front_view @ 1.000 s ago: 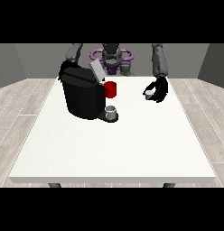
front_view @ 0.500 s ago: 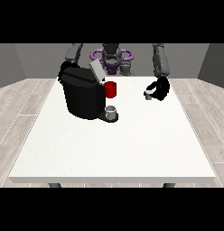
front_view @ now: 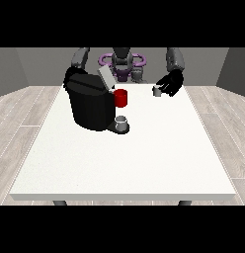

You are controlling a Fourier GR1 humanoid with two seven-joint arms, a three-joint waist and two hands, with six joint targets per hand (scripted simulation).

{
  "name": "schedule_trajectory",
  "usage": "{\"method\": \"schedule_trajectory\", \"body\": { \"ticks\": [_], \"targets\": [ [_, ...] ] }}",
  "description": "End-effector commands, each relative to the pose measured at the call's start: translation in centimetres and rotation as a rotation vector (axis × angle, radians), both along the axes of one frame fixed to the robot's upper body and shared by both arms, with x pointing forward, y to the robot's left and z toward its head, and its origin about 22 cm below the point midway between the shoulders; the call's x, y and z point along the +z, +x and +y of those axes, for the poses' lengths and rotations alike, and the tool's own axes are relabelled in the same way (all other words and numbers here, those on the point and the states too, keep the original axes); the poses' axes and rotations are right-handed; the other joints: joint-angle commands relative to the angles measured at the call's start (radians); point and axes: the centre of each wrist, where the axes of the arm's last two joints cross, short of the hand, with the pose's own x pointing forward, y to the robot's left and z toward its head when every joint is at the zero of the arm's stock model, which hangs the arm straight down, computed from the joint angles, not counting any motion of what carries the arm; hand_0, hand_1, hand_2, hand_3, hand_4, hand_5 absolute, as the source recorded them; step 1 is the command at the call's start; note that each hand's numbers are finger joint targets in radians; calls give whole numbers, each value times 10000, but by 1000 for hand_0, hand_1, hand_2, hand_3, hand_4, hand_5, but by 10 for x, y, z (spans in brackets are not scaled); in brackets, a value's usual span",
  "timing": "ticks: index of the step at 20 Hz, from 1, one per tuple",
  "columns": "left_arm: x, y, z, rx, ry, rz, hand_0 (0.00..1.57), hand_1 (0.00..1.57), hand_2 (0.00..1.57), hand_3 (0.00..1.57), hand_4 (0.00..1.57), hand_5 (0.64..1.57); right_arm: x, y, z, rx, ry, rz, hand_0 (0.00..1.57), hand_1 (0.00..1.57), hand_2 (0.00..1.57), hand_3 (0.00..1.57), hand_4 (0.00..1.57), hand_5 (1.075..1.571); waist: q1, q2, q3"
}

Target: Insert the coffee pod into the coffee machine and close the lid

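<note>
The black coffee machine stands on the table's left half, its grey lid tilted up and open. A red part sticks out of its front above a small grey cup on the drip tray. The hand at the view's right is raised above the table's far edge, its fingers curled round a small grey coffee pod. It is well to the right of the machine. The hand at the view's left is behind the machine's top corner and mostly hidden.
The white table stretches wide towards the camera. The robot's torso, with purple rings, stands behind the far edge. Wooden floor surrounds the table.
The hand at the view's right has risen and moved slightly towards the machine, carrying the pod. The machine and the other hand have not moved.
</note>
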Motion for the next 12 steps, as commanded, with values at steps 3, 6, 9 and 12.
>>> {"method": "schedule_trajectory", "body": {
  "ticks": [3,6,9,12],
  "targets": [
    [42,19,-17,-471,47,-569,1255,1255,1332,1288,556,1571,-5,-2,15,347,160,-78,0,0,0,0,497,1571,-374,-73,-3],
    [88,35,-14,-222,-127,-937,1255,1255,1332,1288,556,1571,17,16,8,699,15,-469,0,0,0,0,476,1571,-626,326,-3],
    [90,38,-21,-131,-214,-864,1255,1255,1332,1288,556,1571,17,12,35,752,79,-767,0,0,0,0,489,1571,-862,441,-4],
    [94,38,-16,116,-7,-1523,1256,1256,1327,1277,536,1571,31,17,12,822,134,-1064,0,0,0,0,521,1571,-1119,637,-4]
  ]
}}
